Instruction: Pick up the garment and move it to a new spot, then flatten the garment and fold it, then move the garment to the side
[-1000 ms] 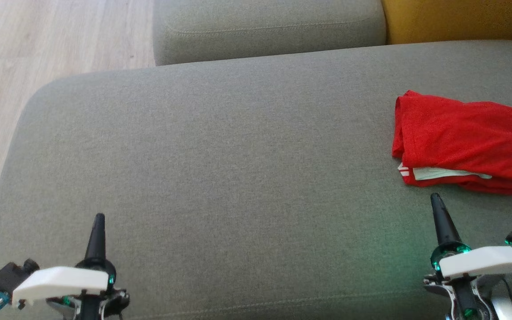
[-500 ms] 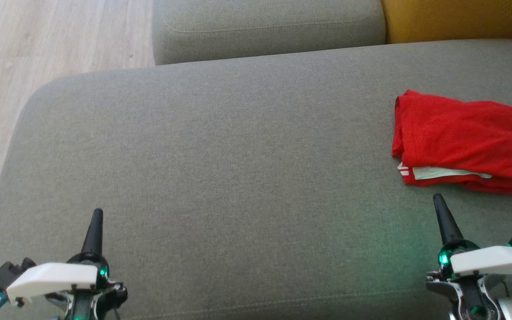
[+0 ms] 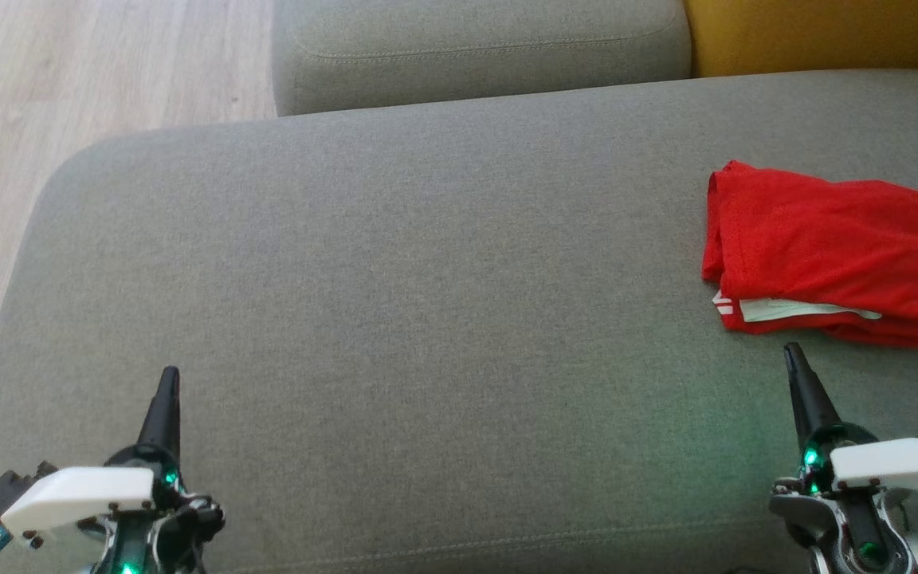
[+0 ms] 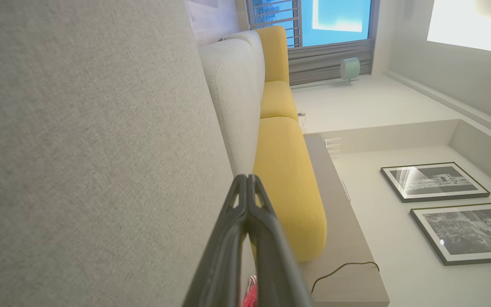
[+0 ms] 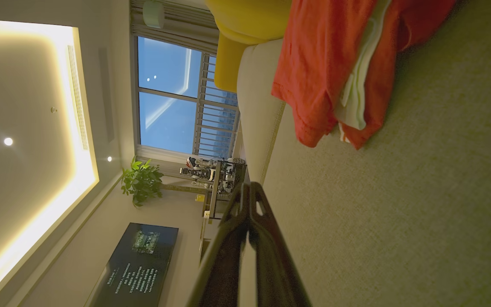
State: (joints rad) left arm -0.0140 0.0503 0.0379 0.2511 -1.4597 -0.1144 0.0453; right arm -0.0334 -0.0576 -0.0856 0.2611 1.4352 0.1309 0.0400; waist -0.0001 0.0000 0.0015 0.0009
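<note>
left gripper (image 3: 168,376): fingers pressed together, tips meeting in a point, nothing between them. Low left in the head view, over the front part of the grey seat cushion (image 3: 427,279), pointing toward the sofa back. Can't tell whether it touches the fabric.

right gripper (image 3: 789,351): same, fingers together, empty. Low right in the head view, tip just short of the near edge of the red garment (image 3: 825,255). There is a small gap, so no contact.

The red garment is folded into a rough rectangle and lies flat at the right end of the seat cushion, its right side running out to the frame border. A white inner layer (image 3: 794,311) pokes out along the near edge, with short white stripes at the near-left corner. The right wrist view shows that white layer sandwiched between red layers.

Beyond the seat: grey back cushion (image 3: 475,48), yellow cushion (image 3: 810,32) to its right, light wood floor (image 3: 68,80) off the left end.

Left wrist view: a red sliver beside the fingers at the bottom edge, framed prints (image 4: 435,181) on the wall, window (image 4: 330,17) far off.

Right wrist view: potted plant (image 5: 141,181), dark screen (image 5: 139,264), glowing ceiling strip (image 5: 79,128).
</note>
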